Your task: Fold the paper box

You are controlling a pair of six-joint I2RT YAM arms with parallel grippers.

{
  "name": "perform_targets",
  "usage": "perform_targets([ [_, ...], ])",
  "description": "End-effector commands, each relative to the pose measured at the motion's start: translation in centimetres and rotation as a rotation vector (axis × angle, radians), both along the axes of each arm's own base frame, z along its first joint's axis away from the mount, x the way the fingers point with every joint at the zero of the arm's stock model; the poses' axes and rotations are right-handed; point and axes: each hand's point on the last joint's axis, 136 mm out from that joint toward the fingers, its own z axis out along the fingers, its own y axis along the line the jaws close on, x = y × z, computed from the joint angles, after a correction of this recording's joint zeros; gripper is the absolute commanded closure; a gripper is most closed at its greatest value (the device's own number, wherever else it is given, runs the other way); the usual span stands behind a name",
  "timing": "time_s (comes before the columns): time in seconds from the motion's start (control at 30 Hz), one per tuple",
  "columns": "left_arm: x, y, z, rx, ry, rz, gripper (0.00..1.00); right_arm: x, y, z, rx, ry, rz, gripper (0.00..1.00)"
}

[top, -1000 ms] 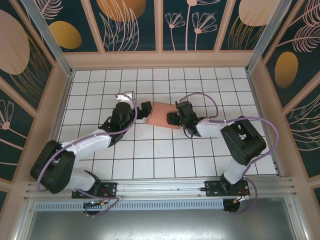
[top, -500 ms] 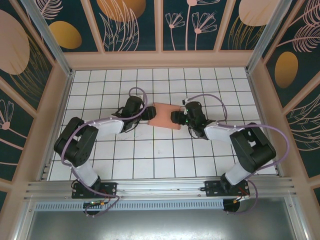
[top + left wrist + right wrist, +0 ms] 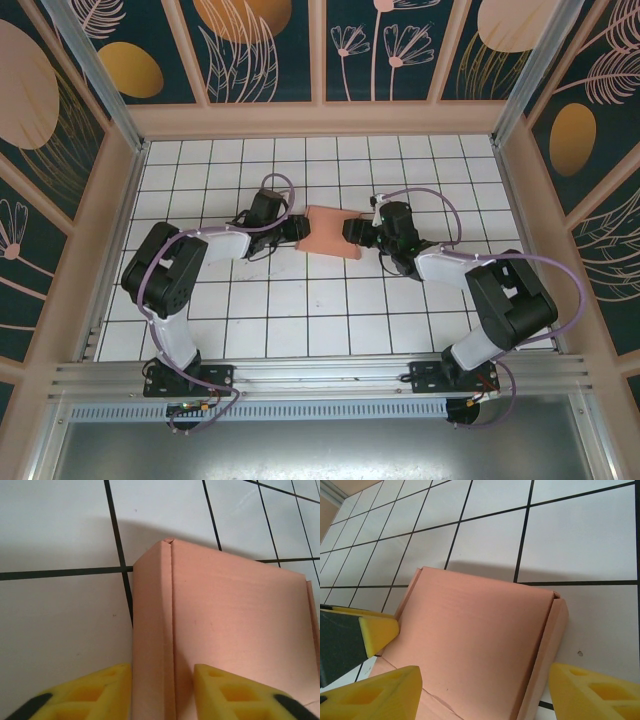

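The box (image 3: 330,231) lies on the table (image 3: 300,320). The left gripper (image 3: 162,680) straddles the box's left edge fold, half closed, grip uncertain; the right gripper (image 3: 485,672) stands wide open around its right end.

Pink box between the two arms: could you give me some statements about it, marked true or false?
1. The paper box lies on a white tiled table. True.
2. Both arms reach it from one end. False: the left arm is at one end, the right arm at the other.
3. It is a flat, unfolded sheet. False: a side wall is folded up.
4. The right jaws stand wide apart. True.
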Motion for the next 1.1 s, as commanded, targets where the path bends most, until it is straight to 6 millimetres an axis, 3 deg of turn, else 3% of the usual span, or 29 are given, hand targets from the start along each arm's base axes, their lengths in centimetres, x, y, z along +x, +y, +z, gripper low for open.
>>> perform_targets([
  [0.0,0.2,0.1,0.0,-0.017,0.014,-0.003,0.66,0.0,0.0,0.8,0.029,-0.019,0.001,0.32],
  [0.2,0.0,0.3,0.1,-0.061,0.019,-0.012,0.74,0.0,-0.1,0.6,0.034,-0.007,-0.002,0.32],
  [0.73,-0.6,1.3,-1.3,-0.163,0.073,-0.028,0.8,0.3,-0.1,0.9,0.22,0.075,-0.023,0.33],
  [1.07,-0.6,2.5,-2.3,-0.241,0.103,-0.019,0.83,0.4,0.4,-0.4,0.278,0.177,-0.028,0.32],
])
